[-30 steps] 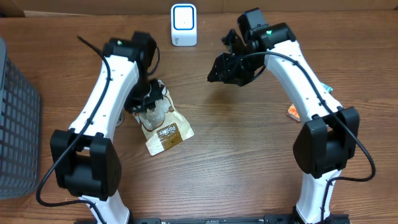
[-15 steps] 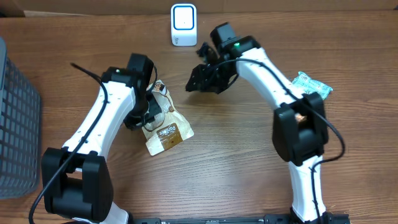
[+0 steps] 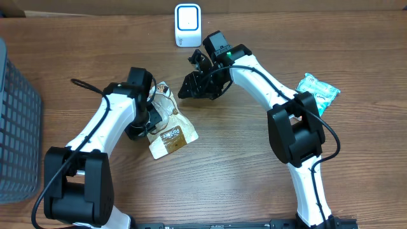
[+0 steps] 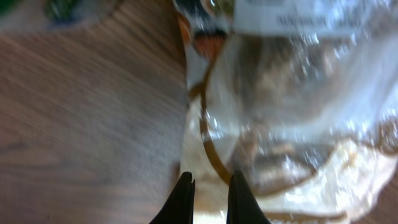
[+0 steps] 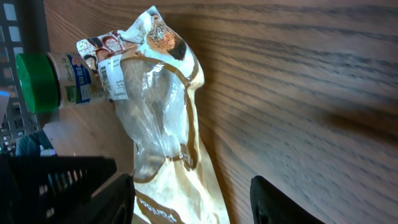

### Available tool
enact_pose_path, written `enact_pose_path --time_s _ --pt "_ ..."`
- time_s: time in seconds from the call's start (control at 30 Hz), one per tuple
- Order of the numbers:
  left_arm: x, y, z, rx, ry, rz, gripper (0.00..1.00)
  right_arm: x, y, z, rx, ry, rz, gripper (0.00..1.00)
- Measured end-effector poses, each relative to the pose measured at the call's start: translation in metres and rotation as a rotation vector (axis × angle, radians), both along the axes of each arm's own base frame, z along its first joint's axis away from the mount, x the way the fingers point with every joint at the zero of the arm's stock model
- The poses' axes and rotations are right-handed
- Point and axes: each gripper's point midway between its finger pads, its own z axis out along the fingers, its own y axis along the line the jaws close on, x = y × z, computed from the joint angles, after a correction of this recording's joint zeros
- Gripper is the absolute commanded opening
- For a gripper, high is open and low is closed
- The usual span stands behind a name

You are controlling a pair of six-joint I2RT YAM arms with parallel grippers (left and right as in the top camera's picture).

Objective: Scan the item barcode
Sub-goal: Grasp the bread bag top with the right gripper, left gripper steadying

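Item count, desk (image 3: 241, 172):

- Snack pouch (image 3: 170, 130) with clear window: one.
- Green-lidded jar (image 5: 56, 81): one, visible in both wrist views.
- Teal packet (image 3: 318, 90): one, near the right edge.
- White barcode scanner (image 3: 187, 25): one, at the far edge.
- Grey mesh basket (image 3: 16, 127): one, at the left edge.
- Arms: two, left arm (image 3: 105, 127) and right arm (image 3: 267, 70).
- Grippers: two, left gripper (image 4: 210, 202) and right gripper (image 5: 199, 200).

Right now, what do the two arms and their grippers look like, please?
Both the left arm and right arm have white links, black joints and a black cable alongside. A green light glows near the right wrist. The left gripper and right gripper have black fingers.
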Motion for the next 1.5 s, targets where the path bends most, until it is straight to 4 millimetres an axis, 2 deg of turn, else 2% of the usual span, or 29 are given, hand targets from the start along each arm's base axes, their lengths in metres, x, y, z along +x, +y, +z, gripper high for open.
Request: enact_pose_path --time_s 0.13,0.3,0.47,0.6,0.97,1.17,1.23,1.4,1.43,1.5 --pt "0.005 0.007 -0.008 -0.002 -0.032 -0.004 0.05 -0.001 0.009 -0.013 0.004 0.001 0.014 0.52" --pt "0.003 0.01 -0.019 -0.005 -0.038 -0.02 0.04 -0.007 0.021 -0.028 0.004 0.019 0.022 0.52" --pt "0.001 0.01 -0.026 -0.009 -0.045 -0.042 0.04 -0.011 0.028 -0.033 0.002 0.033 0.021 0.5" --pt "0.005 0.005 -0.03 -0.036 -0.074 -0.078 0.04 -0.016 0.029 -0.046 -0.005 0.077 0.014 0.49" --pt "0.003 0.001 -0.037 -0.057 -0.081 -0.116 0.04 -0.024 0.033 -0.046 0.002 0.124 0.01 0.48" --pt "0.004 0.0 -0.039 -0.065 -0.088 -0.121 0.04 -0.04 0.052 -0.045 0.005 0.118 0.058 0.47" --pt "0.004 0.0 -0.04 -0.063 -0.087 -0.124 0.04 -0.047 0.059 -0.046 0.003 0.114 0.077 0.4" --pt "0.005 0.0 -0.041 -0.059 -0.087 -0.127 0.04 -0.057 0.066 -0.054 -0.015 0.12 0.093 0.07" --pt "0.005 0.0 -0.041 -0.06 -0.088 -0.128 0.04 -0.057 0.065 -0.055 -0.013 0.129 0.092 0.04" --pt "0.006 0.0 -0.041 -0.061 -0.091 -0.129 0.04 -0.056 0.063 -0.054 0.003 0.15 0.086 0.04"
